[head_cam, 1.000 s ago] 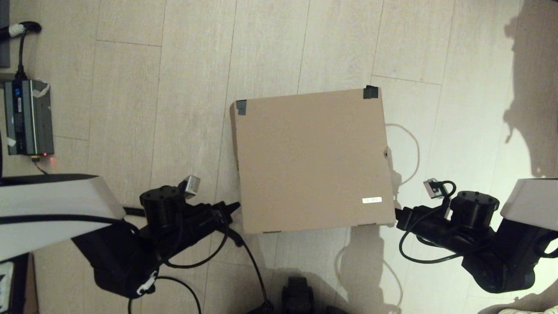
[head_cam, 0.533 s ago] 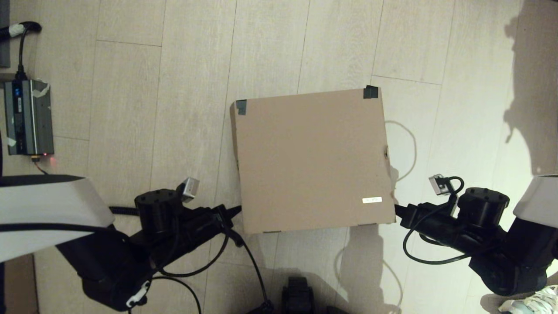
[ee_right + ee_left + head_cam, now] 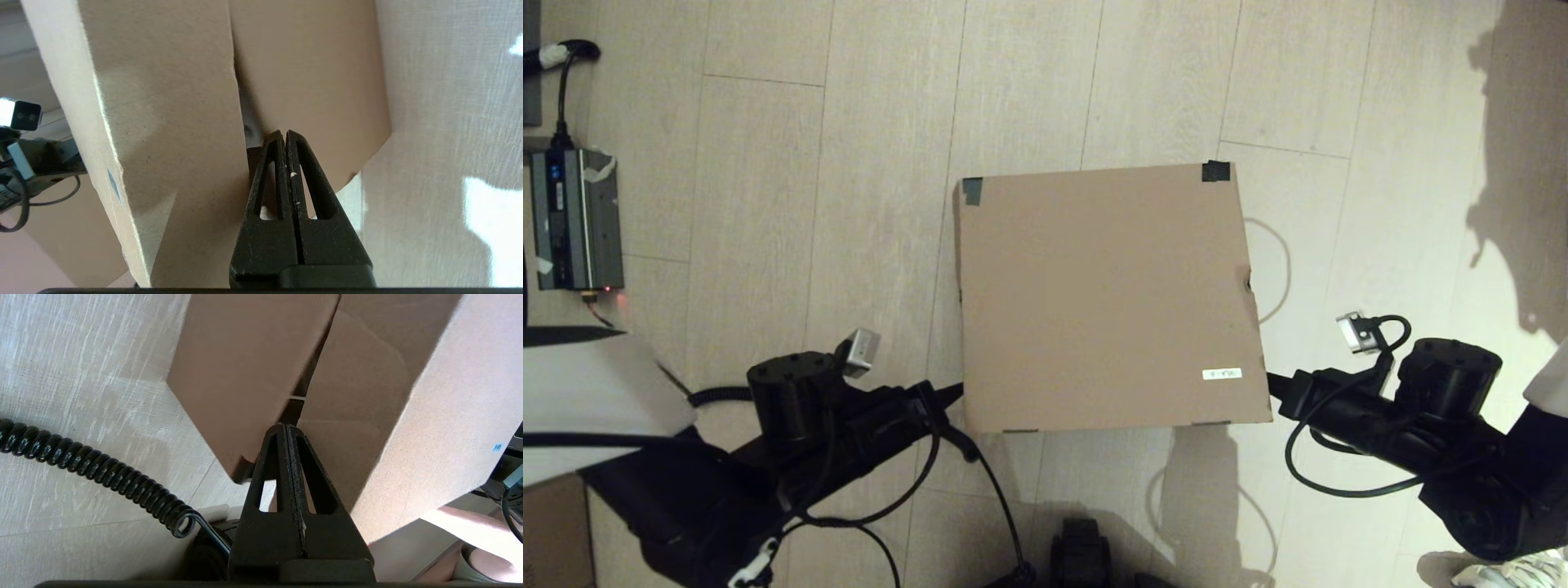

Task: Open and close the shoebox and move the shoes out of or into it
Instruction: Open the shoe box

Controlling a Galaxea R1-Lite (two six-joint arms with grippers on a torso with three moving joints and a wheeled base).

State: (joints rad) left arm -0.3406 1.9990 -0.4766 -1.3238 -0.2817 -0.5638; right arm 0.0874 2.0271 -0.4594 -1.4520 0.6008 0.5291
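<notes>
The brown shoebox (image 3: 1103, 294) sits on the floor in the middle of the head view, black tape on its far corners and a white sticker (image 3: 1222, 373) near the front right. Its lid is lifted a little at the near edge. My left gripper (image 3: 958, 391) is shut, its tip pushed in between the lid's side flap (image 3: 245, 367) and the box wall at the near left corner. My right gripper (image 3: 1271, 382) is shut too, wedged the same way at the near right corner (image 3: 171, 102). No cardboard lies between either pair of fingers. The box's inside is hidden.
A grey power unit (image 3: 574, 219) with cables lies at the far left, and a smaller brown carton (image 3: 551, 531) at the bottom left corner. A thin cable loop's shadow lies right of the box. Part of a whitish sneaker (image 3: 1515, 572) shows bottom right.
The lid's near edge has risen toward the camera, so it looks wider. Both arms have risen while their tips stayed at the near corners.
</notes>
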